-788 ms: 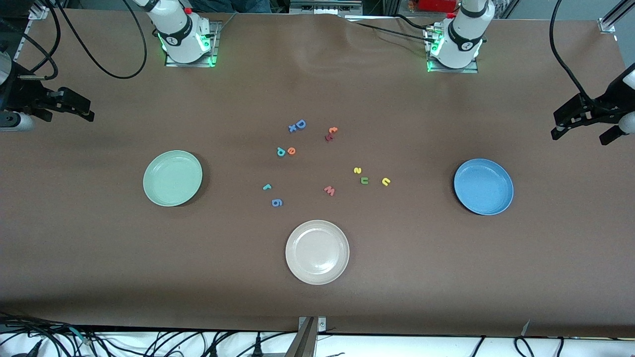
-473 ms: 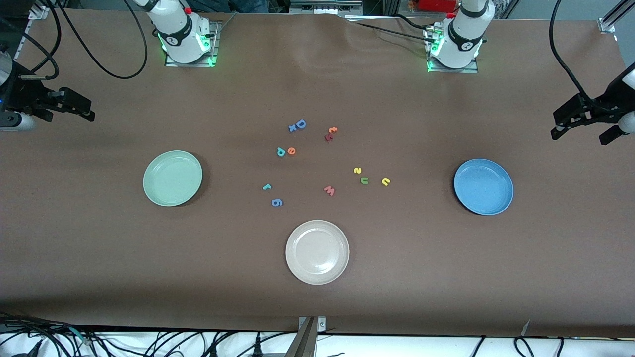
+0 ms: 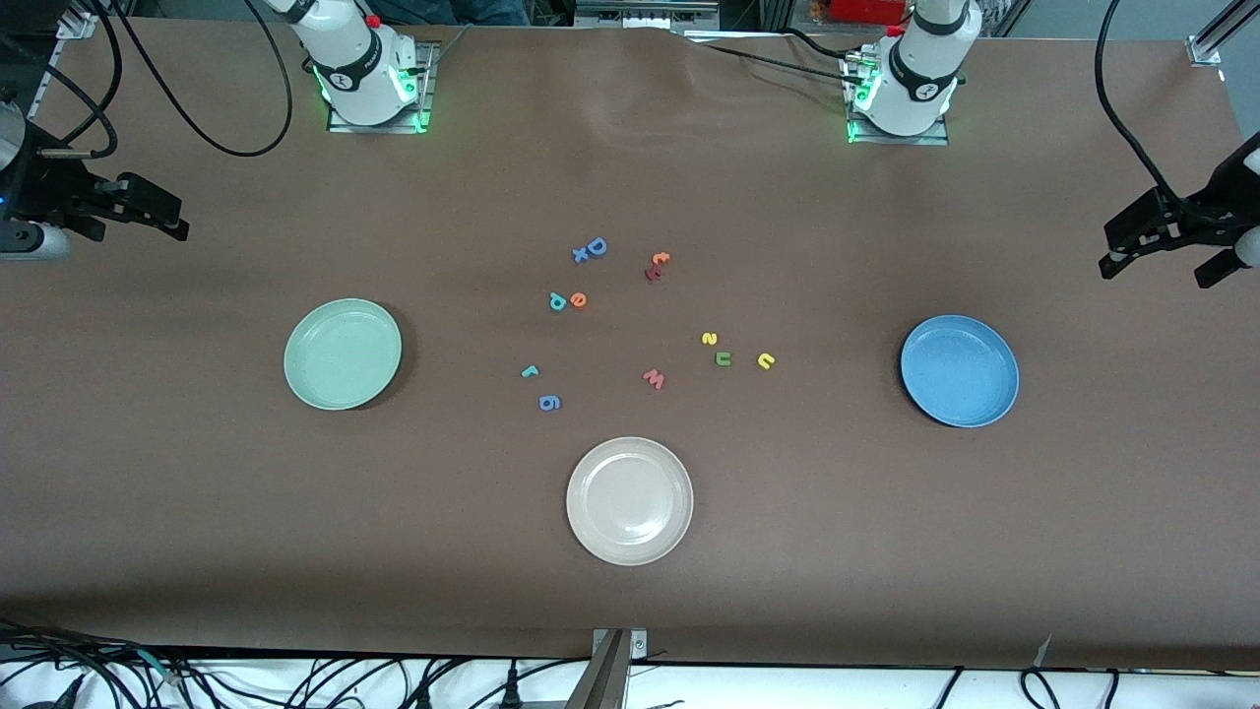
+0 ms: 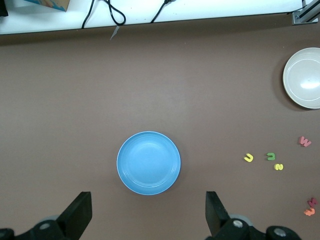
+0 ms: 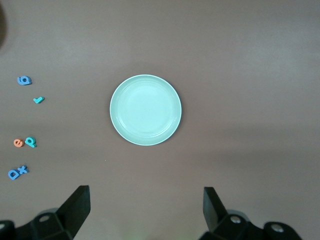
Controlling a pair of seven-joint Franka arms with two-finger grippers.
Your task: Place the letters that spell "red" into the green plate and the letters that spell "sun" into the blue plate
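Left gripper [image 3: 1162, 252] shifted; blue plate [image 3: 960, 371] below.

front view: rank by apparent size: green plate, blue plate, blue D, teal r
1. Green plate and blue plate: they look alike, no ranking between them.
2. Blue D.
3. Teal r, the smallest.

Green plate [image 5: 145, 110], spread right pincer [image 5: 145, 212], maybe "r" [image 5: 38, 99]
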